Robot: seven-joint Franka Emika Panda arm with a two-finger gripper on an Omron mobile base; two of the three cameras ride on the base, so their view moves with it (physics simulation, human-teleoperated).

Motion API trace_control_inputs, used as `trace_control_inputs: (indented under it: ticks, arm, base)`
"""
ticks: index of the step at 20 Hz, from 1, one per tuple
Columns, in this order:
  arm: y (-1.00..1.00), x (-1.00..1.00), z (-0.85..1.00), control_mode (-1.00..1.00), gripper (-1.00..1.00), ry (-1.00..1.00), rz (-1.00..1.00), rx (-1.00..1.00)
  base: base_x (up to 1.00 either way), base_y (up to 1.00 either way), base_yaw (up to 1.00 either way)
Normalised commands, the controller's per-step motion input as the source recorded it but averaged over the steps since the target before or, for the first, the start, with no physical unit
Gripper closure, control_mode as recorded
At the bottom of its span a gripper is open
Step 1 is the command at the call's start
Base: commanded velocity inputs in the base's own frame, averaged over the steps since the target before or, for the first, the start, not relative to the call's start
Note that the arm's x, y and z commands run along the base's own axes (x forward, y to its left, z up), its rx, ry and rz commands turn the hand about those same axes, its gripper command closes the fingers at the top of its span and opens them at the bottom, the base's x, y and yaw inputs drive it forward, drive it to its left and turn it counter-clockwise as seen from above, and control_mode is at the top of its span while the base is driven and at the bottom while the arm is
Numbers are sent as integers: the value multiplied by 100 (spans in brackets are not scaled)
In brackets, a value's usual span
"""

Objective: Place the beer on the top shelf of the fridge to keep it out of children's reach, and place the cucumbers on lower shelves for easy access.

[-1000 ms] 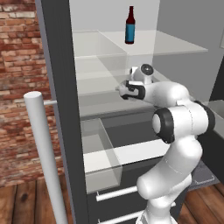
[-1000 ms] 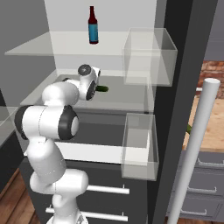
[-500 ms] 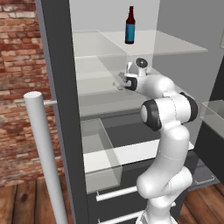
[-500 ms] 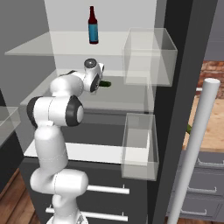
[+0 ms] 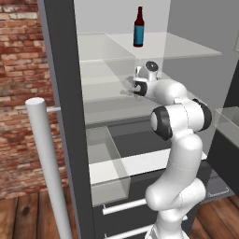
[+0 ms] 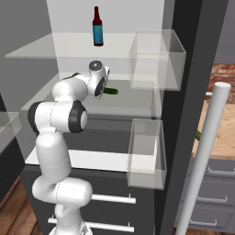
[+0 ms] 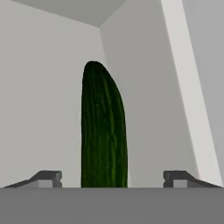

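Beer [image 5: 138, 27]: stood upright on the top shelf [image 5: 186, 48] of the fridge [image 6: 183, 114], toward the far wall.
Cucumber [image 7: 104, 129]: lay on a lower shelf [image 6: 133, 103], one level beneath the bottle, its far end pointing into the fridge; in the right base view it showed just right of the hand.
Gripper [image 7: 112, 177]: fingers stood apart on either side of the cucumber's near end, gaps visible on both sides, not clamping it.
Door handle [image 6: 204, 156]: white, upright, near right.
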Motion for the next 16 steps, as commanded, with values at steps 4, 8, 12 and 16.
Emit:
trace_control_inputs:
  ticks: [4,8,12,16]
  arm:
    - [0,-30,0,-100,-100,-5,0,0]
    - [-5,-53,1,-100,-100,-7,0,0]
    - [-8,-58,23,-100,-100,-9,0,0]
    - [-6,-69,51,-100,-100,-7,-1,0]
  base:
    - [0,0,0]
    - [0,0,0]
    - [0,0,0]
    - [0,0,0]
